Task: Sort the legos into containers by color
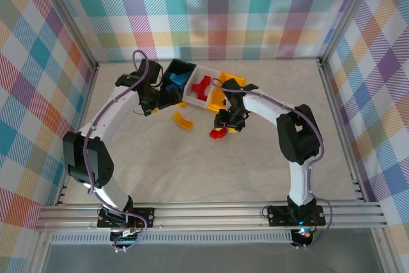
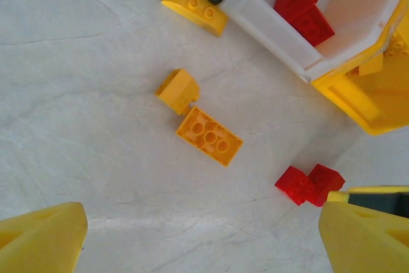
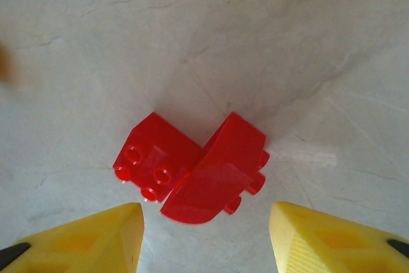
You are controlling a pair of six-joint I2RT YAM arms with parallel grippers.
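Left arm (image 1: 102,119) bowed inward, left gripper (image 2: 203,240) facing down, jaws spread, nothing held; right arm (image 1: 271,105) bowed inward, right gripper (image 3: 206,233) likewise spread, nothing held

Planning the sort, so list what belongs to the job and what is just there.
Job: red legos, orange-yellow legos, blue legos, the three joined containers.
Just there: plaid backdrop, metal frame rails.
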